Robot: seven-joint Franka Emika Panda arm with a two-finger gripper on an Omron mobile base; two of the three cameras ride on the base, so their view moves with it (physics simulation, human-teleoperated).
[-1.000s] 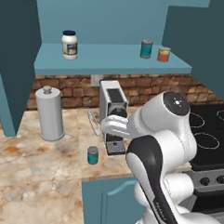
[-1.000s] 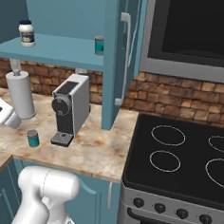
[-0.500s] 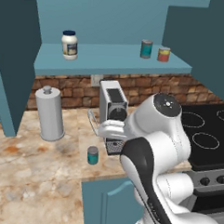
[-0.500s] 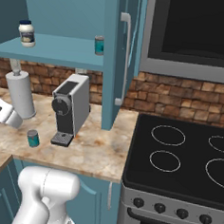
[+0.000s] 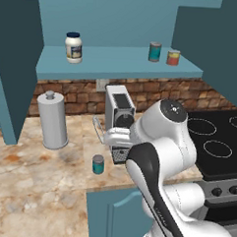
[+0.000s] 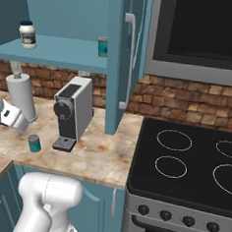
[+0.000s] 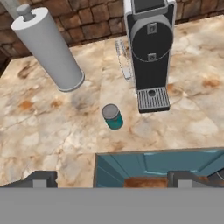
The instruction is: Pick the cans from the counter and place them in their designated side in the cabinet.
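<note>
Teal-blue and silver-topped, one can [image 5: 98, 164] stands upright on the counter [image 5: 33, 195], just in front and to the left of the coffee machine [image 5: 119, 120] as my left base camera shows it. A second can [image 5: 154, 51] of the same kind stands on the cabinet [image 5: 118, 61] shelf, beside a red-orange can [image 5: 173, 57]; a white jar [image 5: 73, 47] with a dark lid stands well apart from them at the shelf's left end. A grey paper-towel roll [image 5: 53, 119] stands upright on the counter, left of the coffee machine.

Through the hand camera I look down on the counter can, with the coffee machine's drip tray near it and the roll further off. My gripper [image 7: 111, 178] hangs above the counter's front edge with its jaws spread wide and nothing between them; the two dark fingertips [image 7: 41, 178] frame the can from well apart. The black stovetop [image 6: 183, 160] lies to the right of the counter.
</note>
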